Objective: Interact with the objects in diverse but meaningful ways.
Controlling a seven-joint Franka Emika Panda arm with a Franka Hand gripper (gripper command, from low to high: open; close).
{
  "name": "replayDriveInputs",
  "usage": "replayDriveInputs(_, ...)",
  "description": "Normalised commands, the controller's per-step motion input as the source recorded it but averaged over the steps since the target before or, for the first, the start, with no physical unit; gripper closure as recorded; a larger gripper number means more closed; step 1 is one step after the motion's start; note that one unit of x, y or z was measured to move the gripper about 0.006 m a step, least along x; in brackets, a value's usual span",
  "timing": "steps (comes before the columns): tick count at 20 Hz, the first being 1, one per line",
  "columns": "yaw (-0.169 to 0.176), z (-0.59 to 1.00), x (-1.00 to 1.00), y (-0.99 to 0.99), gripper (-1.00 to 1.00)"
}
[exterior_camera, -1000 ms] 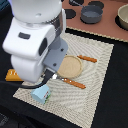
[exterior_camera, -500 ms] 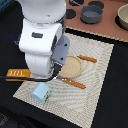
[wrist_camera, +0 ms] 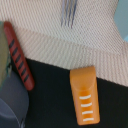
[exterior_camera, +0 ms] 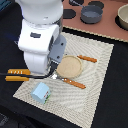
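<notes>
Bread comes first at the exterior view's left: the orange ridged bread loaf (exterior_camera: 16, 75) lies on the dark bench (exterior_camera: 10, 45), just off the edge of the woven mat (exterior_camera: 95, 70), with its long axis running roughly along that view's left-to-right line and one end poking out from under the arm's white body (exterior_camera: 39, 42). The wrist view shows the same loaf (wrist_camera: 85, 95) close below the camera, lengthwise and wholly on the dark surface beside the mat edge, so the loaf seems the nearest target and the tool would need to close across its short width. The tool itself is visible at the arm's lower end in the exterior view and absent from the wrist view; I cannot tell whether it is spread or pressed together. Further right, the small pale blue carton (exterior_camera: 41, 92) stands on the mat, and the dark grey two-handled pot (exterior_camera: 91, 14) sits well apart.
</notes>
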Motion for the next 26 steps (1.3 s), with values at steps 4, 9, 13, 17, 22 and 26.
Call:
replayDriveInputs(4,-0.018,-0.49,-1.00,0.00,-1.00)
replayDriveInputs(9,-0.012,-0.45,-0.99,0.00,-1.00)
replayDriveInputs(13,0.000,-0.35,-0.98,0.01,-1.00)
replayDriveInputs(17,0.016,-0.36,-0.98,0.09,-1.00)
replayDriveInputs(22,0.054,-0.33,-0.84,0.01,-1.00)
replayDriveInputs(26,0.052,-0.25,-0.44,-0.12,-1.00)
